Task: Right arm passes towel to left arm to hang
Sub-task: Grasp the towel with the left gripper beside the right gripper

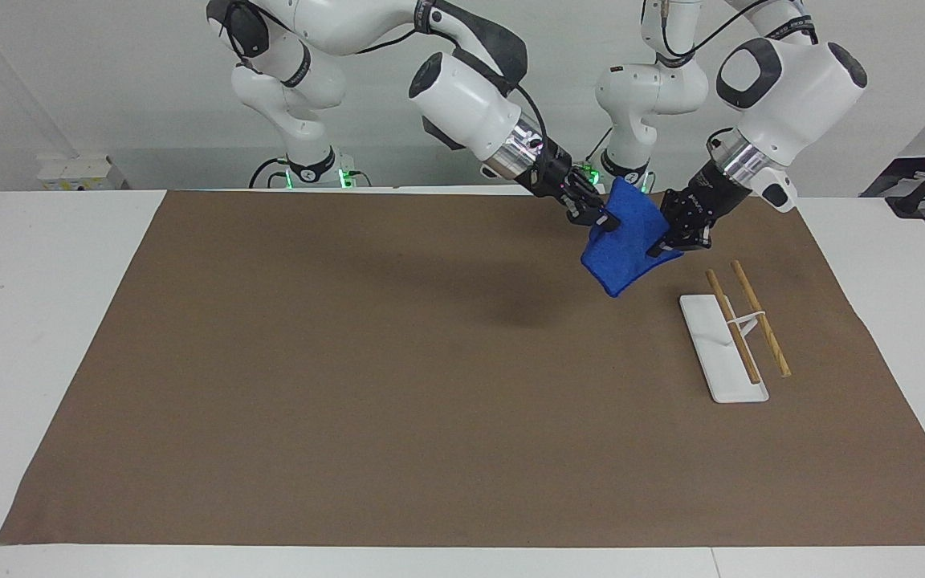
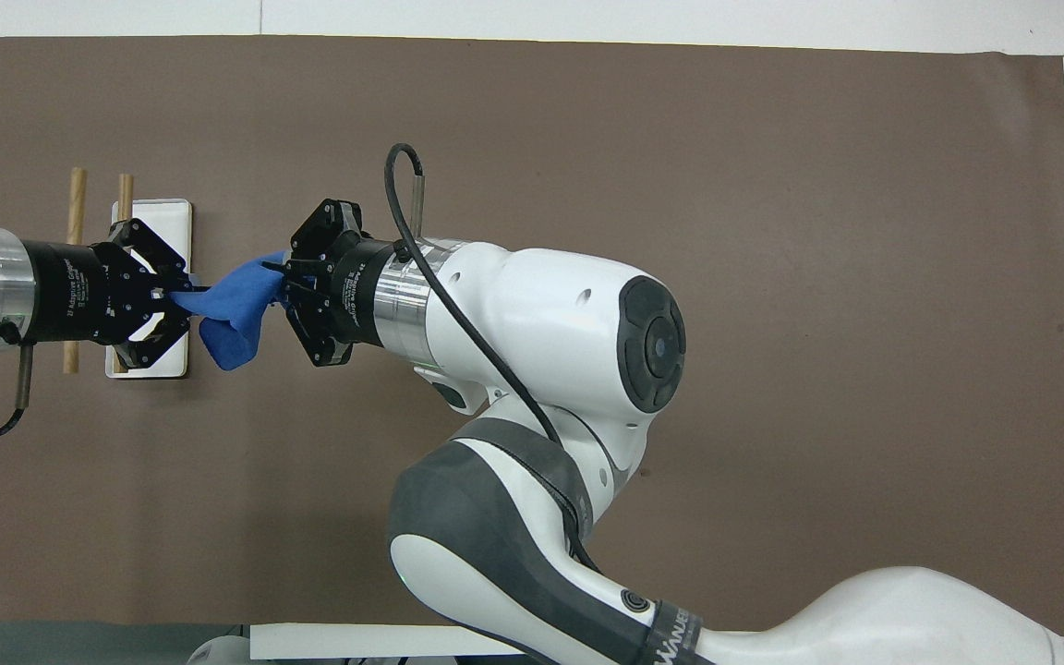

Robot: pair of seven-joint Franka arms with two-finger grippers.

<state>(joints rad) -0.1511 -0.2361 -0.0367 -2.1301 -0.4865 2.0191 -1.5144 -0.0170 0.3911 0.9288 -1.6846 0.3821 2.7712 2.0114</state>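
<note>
Both pincers were pinching the towel (image 1: pixel 621 249) at once, in the air just beside the rack (image 1: pixel 735 333) and nearer the robots than it. The right pincer (image 1: pixel 597 218) held one upper corner; the left pincer (image 1: pixel 666 242) was pressed together on the edge toward the rack. If either arm pulled away before the right one let go, the cloth would likely stretch taut and slip out. A thin bite by the left could also drop it short of the rack's rods. Both forearms slanted down toward each other, wrists nearly facing.
</note>
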